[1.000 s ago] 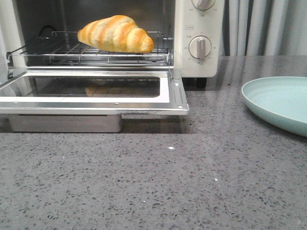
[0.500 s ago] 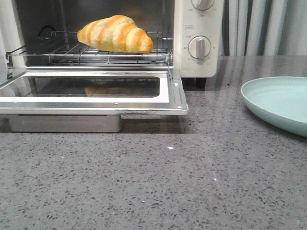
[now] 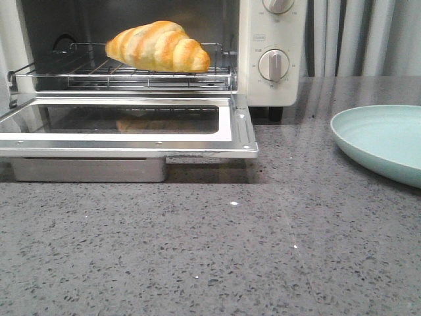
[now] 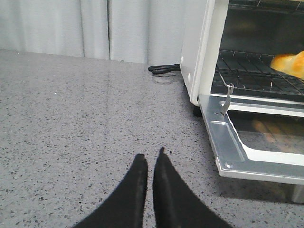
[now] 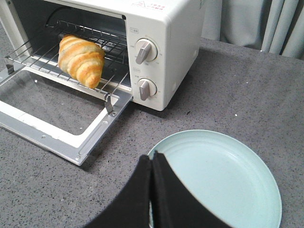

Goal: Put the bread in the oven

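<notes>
The bread (image 3: 158,45), a golden-orange striped croissant roll, lies on the wire rack (image 3: 125,72) inside the white oven (image 3: 273,72), whose glass door (image 3: 125,125) hangs open and flat. It also shows in the right wrist view (image 5: 81,60) and partly in the left wrist view (image 4: 289,64). My left gripper (image 4: 150,157) is shut and empty over the counter, left of the oven door. My right gripper (image 5: 152,156) is shut and empty above the left rim of the plate. Neither gripper shows in the front view.
A pale green empty plate (image 3: 385,141) sits on the grey speckled counter right of the oven, also in the right wrist view (image 5: 223,175). A black power cord (image 4: 164,69) lies behind the oven's left side. Grey curtains hang at the back.
</notes>
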Controlling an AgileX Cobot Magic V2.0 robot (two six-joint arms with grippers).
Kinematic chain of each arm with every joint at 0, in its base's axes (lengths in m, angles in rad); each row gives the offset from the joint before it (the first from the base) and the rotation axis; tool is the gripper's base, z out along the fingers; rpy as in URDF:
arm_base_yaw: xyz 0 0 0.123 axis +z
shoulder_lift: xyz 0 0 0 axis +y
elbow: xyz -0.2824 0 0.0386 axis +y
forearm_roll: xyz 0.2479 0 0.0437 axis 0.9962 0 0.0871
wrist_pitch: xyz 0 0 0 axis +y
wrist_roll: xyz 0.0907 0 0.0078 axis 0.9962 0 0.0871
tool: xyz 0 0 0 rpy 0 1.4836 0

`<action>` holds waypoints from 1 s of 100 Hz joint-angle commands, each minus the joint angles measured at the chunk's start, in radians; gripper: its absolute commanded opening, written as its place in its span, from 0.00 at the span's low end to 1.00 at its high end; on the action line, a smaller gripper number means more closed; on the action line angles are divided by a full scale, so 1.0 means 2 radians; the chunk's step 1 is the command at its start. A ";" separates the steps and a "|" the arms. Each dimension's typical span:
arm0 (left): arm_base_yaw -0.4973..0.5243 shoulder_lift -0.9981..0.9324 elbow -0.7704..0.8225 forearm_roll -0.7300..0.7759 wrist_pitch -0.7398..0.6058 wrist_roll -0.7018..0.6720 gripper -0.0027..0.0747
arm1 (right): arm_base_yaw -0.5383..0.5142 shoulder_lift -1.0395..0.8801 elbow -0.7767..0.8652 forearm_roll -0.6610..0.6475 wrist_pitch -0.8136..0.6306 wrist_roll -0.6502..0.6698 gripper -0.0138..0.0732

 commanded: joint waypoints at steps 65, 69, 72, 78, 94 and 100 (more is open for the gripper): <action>0.002 -0.016 0.011 -0.005 -0.038 0.000 0.01 | -0.163 0.004 0.051 0.112 -0.226 -0.178 0.08; 0.002 -0.016 0.011 -0.005 -0.038 0.000 0.01 | -0.195 0.004 0.060 0.144 -0.251 -0.197 0.08; 0.002 -0.016 0.011 -0.005 -0.038 0.000 0.01 | -0.227 0.004 0.066 0.163 -0.267 -0.208 0.08; 0.002 -0.016 0.011 -0.005 -0.038 0.000 0.01 | -0.272 0.004 0.080 0.196 -0.297 -0.223 0.08; 0.002 -0.016 0.011 -0.005 -0.038 0.000 0.01 | -0.362 -0.010 0.127 0.223 -0.388 -0.233 0.08; 0.002 -0.016 0.011 -0.005 -0.038 0.000 0.01 | -0.395 -0.024 0.159 0.245 -0.434 -0.245 0.08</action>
